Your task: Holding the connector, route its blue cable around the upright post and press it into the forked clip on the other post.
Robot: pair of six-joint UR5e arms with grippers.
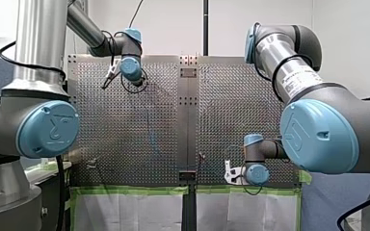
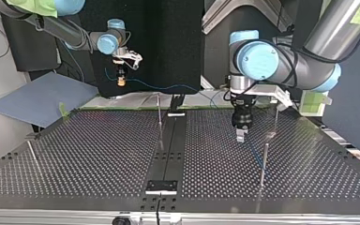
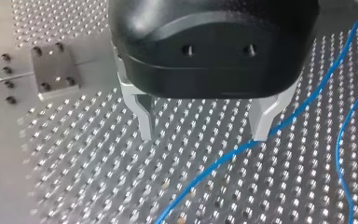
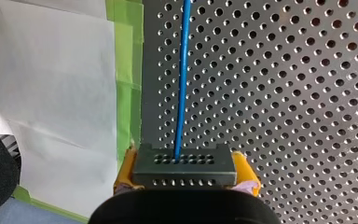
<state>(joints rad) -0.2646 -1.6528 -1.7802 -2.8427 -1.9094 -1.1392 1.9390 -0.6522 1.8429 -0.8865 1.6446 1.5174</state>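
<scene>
In the right wrist view my right gripper [image 4: 186, 176] is shut, its yellow pads on a dark grey connector [image 4: 184, 164]. The blue cable [image 4: 182, 84] leaves the connector straight ahead over the perforated table. At the top view's left that gripper [image 2: 120, 82] hangs above the table's far edge, and the cable [image 2: 178, 86] trails toward the middle. My left gripper [image 3: 204, 137] is open just above the plate, its metal fingers bare, and the cable [image 3: 223, 156] runs past one fingertip. Thin posts [image 2: 159, 115] [image 2: 264, 161] stand nearby; I cannot make out which carries the fork.
A dark centre rail [image 2: 171, 145] splits the table. Green tape [image 4: 127, 70] and white paper [image 4: 51, 93] border the table edge beside my right gripper. A bolted metal block [image 3: 56, 72] sits beside my left gripper. Another post [image 2: 276, 117] rises beyond it.
</scene>
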